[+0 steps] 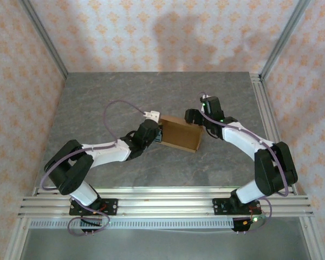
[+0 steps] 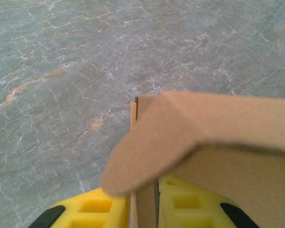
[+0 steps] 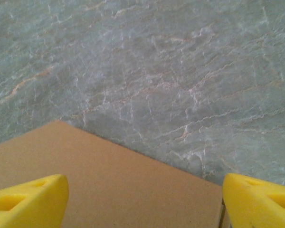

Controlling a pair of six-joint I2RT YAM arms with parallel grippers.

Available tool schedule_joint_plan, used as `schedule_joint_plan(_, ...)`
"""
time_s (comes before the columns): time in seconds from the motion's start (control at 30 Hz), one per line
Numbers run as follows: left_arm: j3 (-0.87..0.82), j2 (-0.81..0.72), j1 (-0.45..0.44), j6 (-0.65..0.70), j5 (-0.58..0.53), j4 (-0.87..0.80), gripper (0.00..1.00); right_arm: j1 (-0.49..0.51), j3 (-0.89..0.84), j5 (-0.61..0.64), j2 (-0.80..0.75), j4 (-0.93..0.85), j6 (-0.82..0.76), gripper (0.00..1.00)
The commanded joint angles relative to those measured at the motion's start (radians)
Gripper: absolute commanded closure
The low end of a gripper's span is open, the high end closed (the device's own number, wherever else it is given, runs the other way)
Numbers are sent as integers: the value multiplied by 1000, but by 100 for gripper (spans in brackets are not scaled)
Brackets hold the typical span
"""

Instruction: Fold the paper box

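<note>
Top external view: the paper box [image 1: 180, 134] sits on the grey marbled surface [image 1: 151, 92] between the two sets of jaws. The left jaws are at its left end and the right jaws at its right end. It is plain brown cardboard, with an open top, a darker inside and a lighter near rim.

Left wrist view: the left jaws are pinching a wall of the paper box [image 2: 218, 142]. The thin upright cardboard edge runs straight between the two yellow fingers [image 2: 97, 209], with hardly any gap on either side. A rounded flap [image 2: 147, 152] curls over just ahead of the jaws and covers part of the left-hand finger. A longer wall runs off to the right of them.

Right wrist view: the right jaws are spread wide, with one yellow finger [image 3: 31, 199] low at each side. A flat brown panel of the paper box [image 3: 114, 185] lies between and beneath them, and its edge slants across ahead of the jaws. Whether the fingers touch the cardboard I cannot tell.
</note>
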Motion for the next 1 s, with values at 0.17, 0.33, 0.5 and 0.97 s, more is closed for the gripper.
schedule_joint_plan(0.17,-89,-149,-45,-4,-62,-37,45,10,-44,-19,4,38,-1,16)
schedule_joint_plan(0.33,-160,-315,-53,-12,-57,-81,20,9,-67,-13,4,56,-10,15)
schedule_joint_plan(0.5,-137,-457,-30,8,9,-191,0,22,-84,5,19,67,-62,15)
schedule_joint_plan(0.97,287,-21,211,-175,399,-545,2,82,-118,177,62,62,-162,13)
